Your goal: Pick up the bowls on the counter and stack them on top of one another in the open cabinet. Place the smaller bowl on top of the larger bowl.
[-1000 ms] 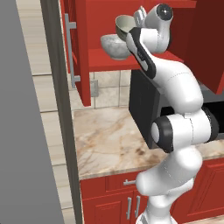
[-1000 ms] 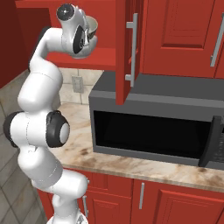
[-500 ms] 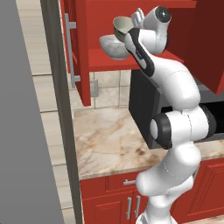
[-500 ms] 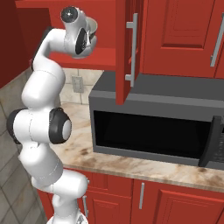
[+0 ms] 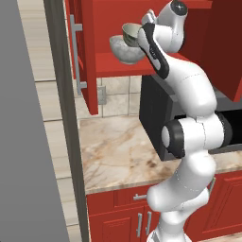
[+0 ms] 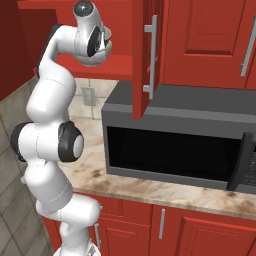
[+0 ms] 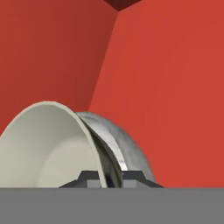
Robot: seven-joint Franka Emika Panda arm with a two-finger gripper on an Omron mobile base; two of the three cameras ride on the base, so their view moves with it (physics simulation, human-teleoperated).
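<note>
Red cabinetry surrounds the work: the open cabinet (image 5: 142,66) has its door (image 5: 87,52) swung out, and a black microwave (image 6: 180,145) sits on the counter (image 5: 123,151) well below the claw. The claw (image 7: 107,177) is up at shelf height, its jaws pinched narrow on the rim of the smaller bowl (image 5: 131,34), one tip inside the pale wall and one outside in the hand view. That bowl hangs slightly tilted, mouth turned mostly up. Just beneath and slightly beyond it, the larger bowl (image 5: 126,51) rests on the red shelf; its marbled wall shows directly behind the held rim in the hand view.

I judge the carrying done and the nesting still to finish. The risks come from the tilt and the thin rim grip: released at this angle, the small bowl could land on edge, roll off the big one and tumble from the shelf toward the counter. Pushing downward while tilted might also nudge the larger bowl toward the shelf's front lip.
</note>
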